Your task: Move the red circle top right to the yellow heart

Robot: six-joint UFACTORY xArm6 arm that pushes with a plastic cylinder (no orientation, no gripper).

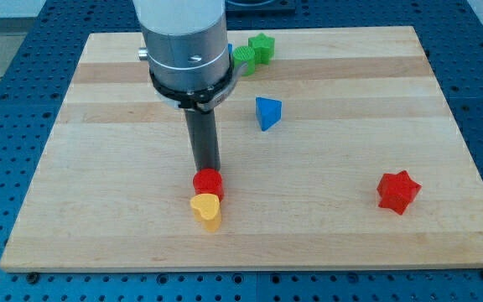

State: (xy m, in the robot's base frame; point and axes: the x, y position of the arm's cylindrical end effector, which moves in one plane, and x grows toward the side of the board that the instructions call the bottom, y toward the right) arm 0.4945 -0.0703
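Note:
The red circle [209,184] lies left of the board's middle, near the view's bottom. It touches the yellow heart [207,211], which lies just below it. My tip [206,170] stands right at the red circle's upper edge, touching it or nearly so. The rod rises straight up from there to the arm's grey cylinder.
A blue triangular block [267,112] lies above and right of the tip. Two green blocks [253,52] sit at the view's top, partly behind the arm. A red star [397,192] lies at the view's right. The wooden board [99,168] has edges on all sides.

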